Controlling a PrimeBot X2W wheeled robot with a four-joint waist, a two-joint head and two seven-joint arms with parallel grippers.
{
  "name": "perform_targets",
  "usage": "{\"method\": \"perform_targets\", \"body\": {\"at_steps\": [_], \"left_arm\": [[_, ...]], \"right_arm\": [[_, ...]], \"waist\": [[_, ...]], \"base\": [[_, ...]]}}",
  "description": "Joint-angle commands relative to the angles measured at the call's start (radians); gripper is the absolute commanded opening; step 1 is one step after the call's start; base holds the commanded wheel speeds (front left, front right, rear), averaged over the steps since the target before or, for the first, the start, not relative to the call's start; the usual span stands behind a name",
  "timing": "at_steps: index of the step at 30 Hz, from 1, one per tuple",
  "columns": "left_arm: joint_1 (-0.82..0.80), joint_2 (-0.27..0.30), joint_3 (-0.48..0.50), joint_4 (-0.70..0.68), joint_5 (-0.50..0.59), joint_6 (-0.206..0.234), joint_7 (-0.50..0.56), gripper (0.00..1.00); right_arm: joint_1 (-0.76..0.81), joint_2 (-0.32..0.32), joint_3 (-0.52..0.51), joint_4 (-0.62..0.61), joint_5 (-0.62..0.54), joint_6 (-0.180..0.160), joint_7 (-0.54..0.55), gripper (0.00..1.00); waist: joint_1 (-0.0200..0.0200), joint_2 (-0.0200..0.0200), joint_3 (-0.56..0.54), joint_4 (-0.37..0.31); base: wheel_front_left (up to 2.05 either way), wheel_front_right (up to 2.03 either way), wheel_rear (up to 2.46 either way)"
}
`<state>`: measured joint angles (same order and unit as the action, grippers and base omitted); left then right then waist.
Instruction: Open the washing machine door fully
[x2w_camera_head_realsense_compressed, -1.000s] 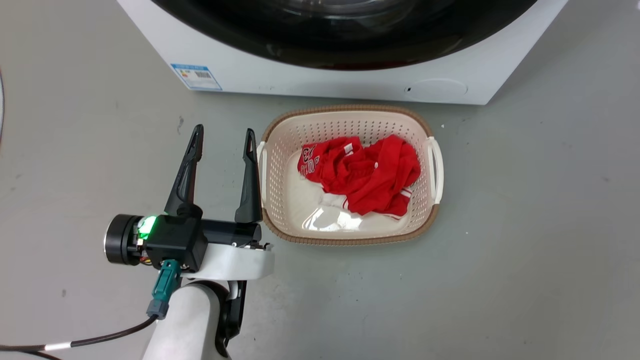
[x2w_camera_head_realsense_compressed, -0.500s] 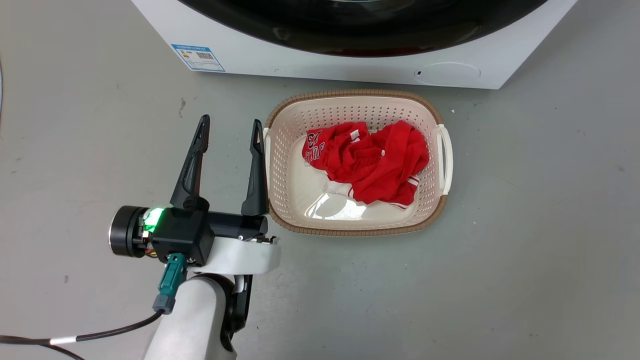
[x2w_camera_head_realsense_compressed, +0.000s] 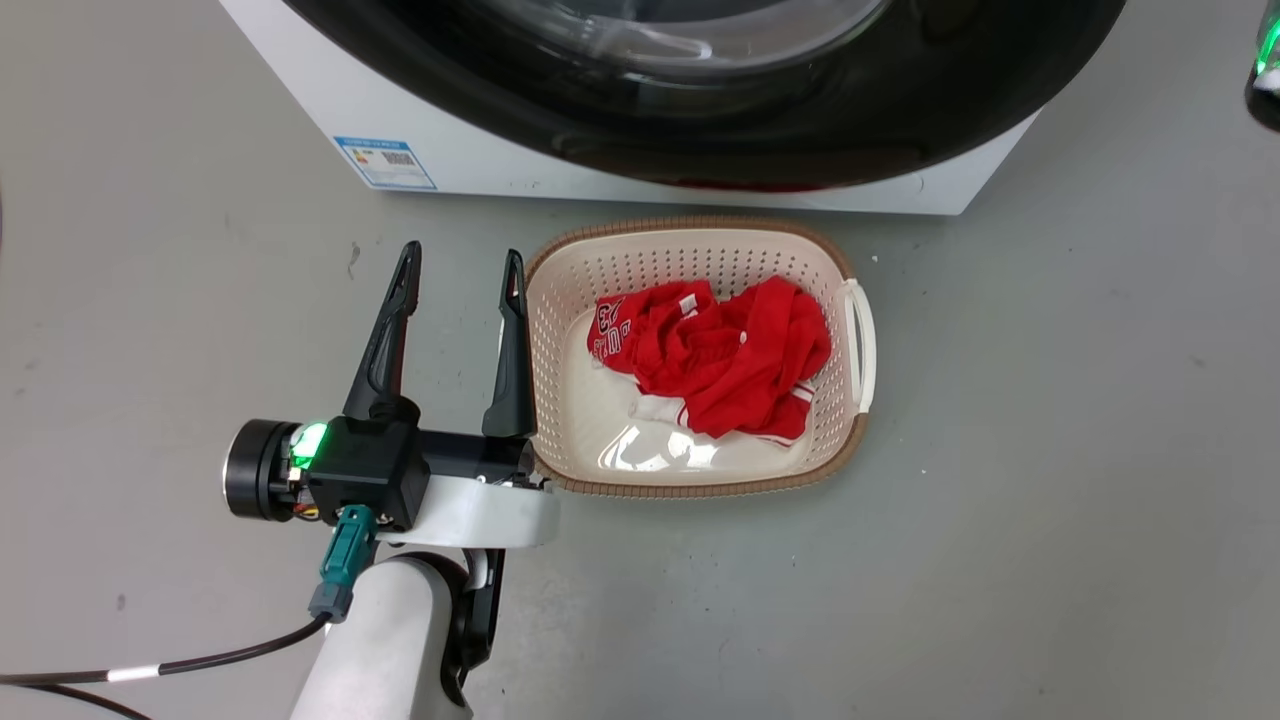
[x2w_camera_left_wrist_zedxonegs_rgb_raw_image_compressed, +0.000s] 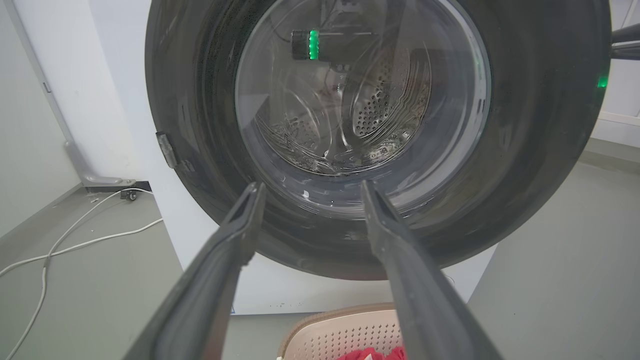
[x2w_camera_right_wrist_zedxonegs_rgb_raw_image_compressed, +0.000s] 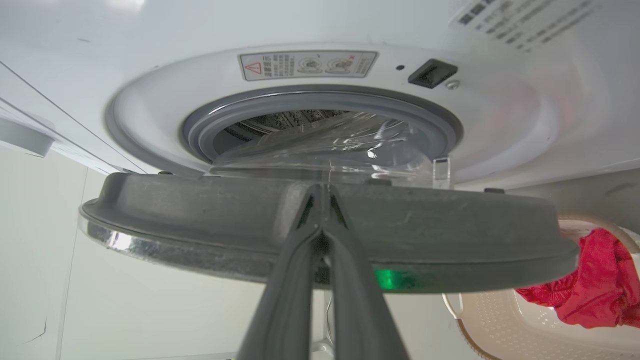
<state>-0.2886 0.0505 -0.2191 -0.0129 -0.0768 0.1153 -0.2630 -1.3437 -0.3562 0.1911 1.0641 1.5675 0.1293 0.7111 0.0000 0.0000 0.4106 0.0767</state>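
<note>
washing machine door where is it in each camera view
Head view: washing machine door, black arc across the top edge.
Left wrist view: washing machine door face-on, filling the upper middle.
Right wrist view: washing machine door edge-on, grey slab across the middle.
Shared landmark: beige basket holding red cloth.

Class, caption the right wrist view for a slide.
Right hand, fingers closed, at the partly open washing machine door; grey gasket and drum behind.

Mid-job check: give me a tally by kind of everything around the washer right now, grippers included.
washing machine: 1
washing machine door: 1
laundry basket: 1
red clothing heap: 1, pieces inseparable
grippers: 2, left gripper and right gripper
Total: 6
</note>
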Motion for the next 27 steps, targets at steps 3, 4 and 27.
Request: {"method": "perform_targets", "body": {"at_steps": [3, 4, 27], "left_arm": [[0.02, 0.0, 0.006, 0.01, -0.005, -0.004, -0.003, 1.0], [0.023, 0.0, 0.007, 0.013, -0.005, -0.005, -0.003, 1.0], [0.174, 0.0, 0.08, 0.065, 0.002, -0.044, -0.003, 1.0]], "right_arm": [[0.05, 0.07, 0.026, -0.034, 0.011, 0.003, 0.054, 0.0], [0.061, 0.074, 0.028, -0.04, 0.013, 0.003, 0.065, 0.0], [0.345, 0.104, 0.088, -0.182, 0.014, 0.001, 0.19, 0.0]], "waist": [[0.0, 0.0, -0.034, -0.008], [0.0, 0.0, -0.044, -0.01], [0.0, 0.0, -0.274, -0.05]], "base": [[0.0, 0.0, 0.0], [0.0, 0.0, 0.0], [0.0, 0.0, 0.0]]}}
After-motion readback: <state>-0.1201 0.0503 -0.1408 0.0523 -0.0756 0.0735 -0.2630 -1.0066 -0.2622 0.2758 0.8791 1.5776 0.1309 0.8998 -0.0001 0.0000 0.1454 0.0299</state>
